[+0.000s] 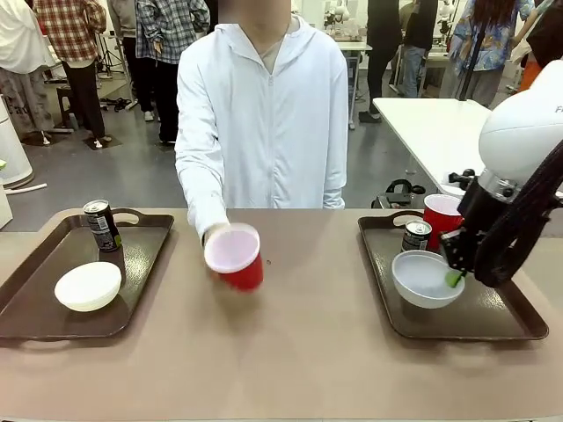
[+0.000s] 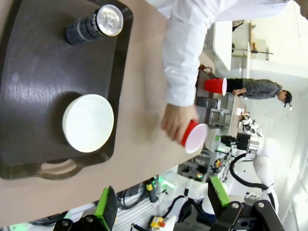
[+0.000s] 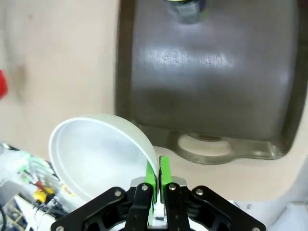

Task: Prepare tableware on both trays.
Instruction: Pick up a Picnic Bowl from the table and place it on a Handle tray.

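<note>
The right gripper [image 3: 155, 180] pinches the grey-white bowl's [image 1: 426, 278] rim over the right tray [image 1: 493, 323], beside a can [image 1: 415, 236] and red cup [image 1: 441, 216]. The left gripper [image 2: 161, 202] hangs with fingers apart.

Front view across table [image 1: 290, 352] toward person; wrist views downward, nearer, over opposite trays.

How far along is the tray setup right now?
Left tray: drink can and cream-white bowl are in place, but no cup yet. Right tray: can and red cup are set. In hand: the right claw is shut on the grey-white bowl's rim, over that tray. The person's hand holds the second red cup mid-table. Left: release the bowl and get that cup onto the left tray.
</note>
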`<state>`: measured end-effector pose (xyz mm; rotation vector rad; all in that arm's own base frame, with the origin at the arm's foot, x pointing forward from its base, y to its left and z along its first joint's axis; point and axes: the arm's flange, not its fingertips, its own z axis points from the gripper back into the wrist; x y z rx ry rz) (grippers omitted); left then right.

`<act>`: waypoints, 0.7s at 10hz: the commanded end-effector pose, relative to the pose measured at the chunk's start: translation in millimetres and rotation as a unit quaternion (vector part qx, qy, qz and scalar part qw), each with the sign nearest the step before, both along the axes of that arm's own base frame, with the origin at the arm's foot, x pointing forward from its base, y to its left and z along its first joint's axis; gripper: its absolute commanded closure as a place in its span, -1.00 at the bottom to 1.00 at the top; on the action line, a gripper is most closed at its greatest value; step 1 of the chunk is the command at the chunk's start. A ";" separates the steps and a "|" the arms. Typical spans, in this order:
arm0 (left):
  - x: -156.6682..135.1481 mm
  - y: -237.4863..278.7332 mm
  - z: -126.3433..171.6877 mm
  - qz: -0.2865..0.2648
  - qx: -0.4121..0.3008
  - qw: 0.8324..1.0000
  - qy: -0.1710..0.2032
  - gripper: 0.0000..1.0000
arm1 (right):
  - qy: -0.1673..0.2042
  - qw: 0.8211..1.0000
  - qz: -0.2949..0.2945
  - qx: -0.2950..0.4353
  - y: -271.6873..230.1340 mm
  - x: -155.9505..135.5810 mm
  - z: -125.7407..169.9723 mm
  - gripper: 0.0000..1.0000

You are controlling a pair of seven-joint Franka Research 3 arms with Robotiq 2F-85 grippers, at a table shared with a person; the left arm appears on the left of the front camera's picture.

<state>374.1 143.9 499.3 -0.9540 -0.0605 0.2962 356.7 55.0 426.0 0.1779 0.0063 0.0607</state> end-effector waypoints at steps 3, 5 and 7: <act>-1.5 2.8 0.5 -0.004 -0.003 1.000 -0.006 -1.00 | 0.032 0.998 0.014 -0.049 -45.4 20.3 -16.0 1.00; -1.5 2.8 0.5 -0.004 -0.003 1.000 -0.006 -1.00 | 0.025 0.999 0.000 -0.043 -38.3 10.5 -19.5 1.00; -1.5 2.8 0.5 -0.004 -0.003 1.000 -0.006 -1.00 | 0.025 0.999 0.000 -0.043 -38.3 10.5 -19.5 1.00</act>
